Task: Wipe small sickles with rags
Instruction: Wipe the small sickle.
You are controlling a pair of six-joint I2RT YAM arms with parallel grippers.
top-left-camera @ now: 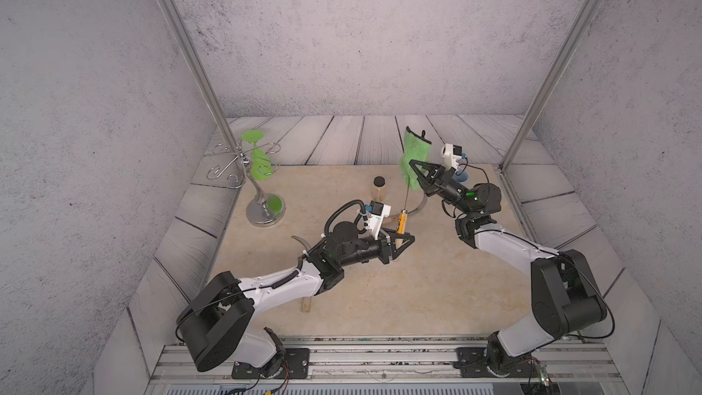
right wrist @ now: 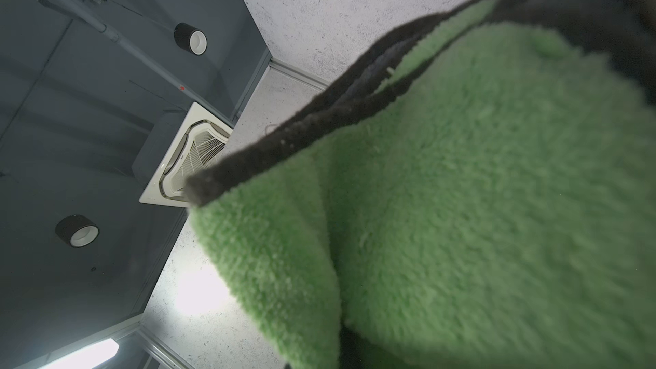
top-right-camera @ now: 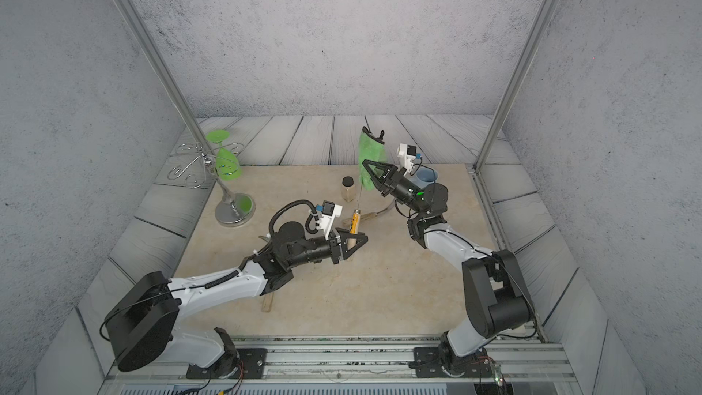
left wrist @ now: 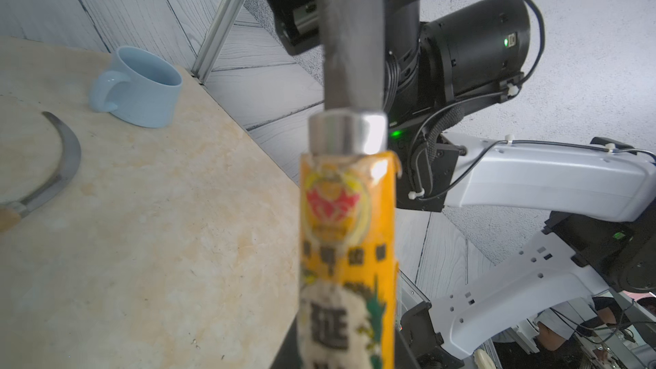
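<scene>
Above the middle of the table [top-left-camera: 342, 298], the left gripper [top-left-camera: 405, 242] holds the sickle [top-left-camera: 402, 221] tight by its handle, the right gripper [top-left-camera: 416, 173] pinches the rag [top-left-camera: 416, 148] on its blade, and a hard pull could yank it loose.

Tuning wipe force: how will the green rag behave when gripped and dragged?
The green rag: probably floppy; it folds over itself in the right tool. Likely light and squashy; the pile looks thick and fluffy. Its dark edging might snag on the blade of the held sickle.
</scene>
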